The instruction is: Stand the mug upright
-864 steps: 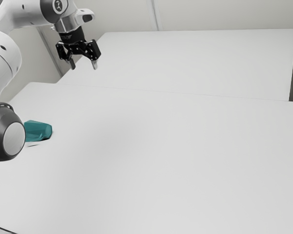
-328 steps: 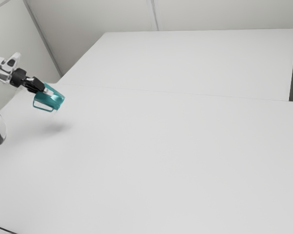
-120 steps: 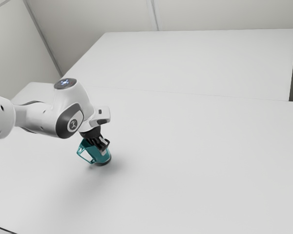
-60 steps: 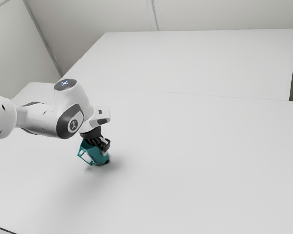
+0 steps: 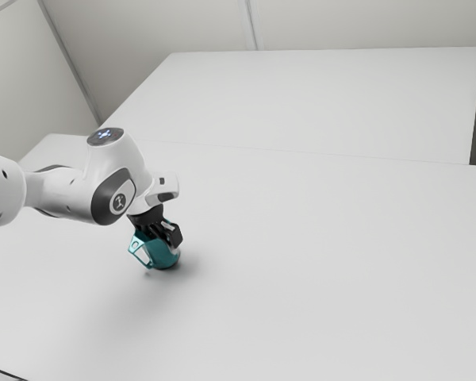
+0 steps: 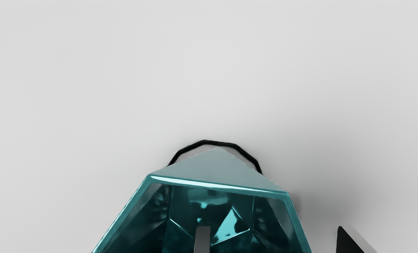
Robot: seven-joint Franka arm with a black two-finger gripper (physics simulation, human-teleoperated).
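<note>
Teal faceted mug (image 5: 163,256): on the white flat-topped table (image 5: 317,286), under the hand; perhaps leaning a little, though the gripper hides part of it
Black two-finger gripper (image 6: 271,228): parted and gripping nothing, one grey fingertip (image 6: 202,240) inside the mug, the other outside, apart from its wall
Thin teal rim (image 6: 219,185): a slanted lift could snag it and topple the mug
Black-edged round base (image 6: 235,144): if not flat, may rock over; a sideways nudge could slide it
</note>
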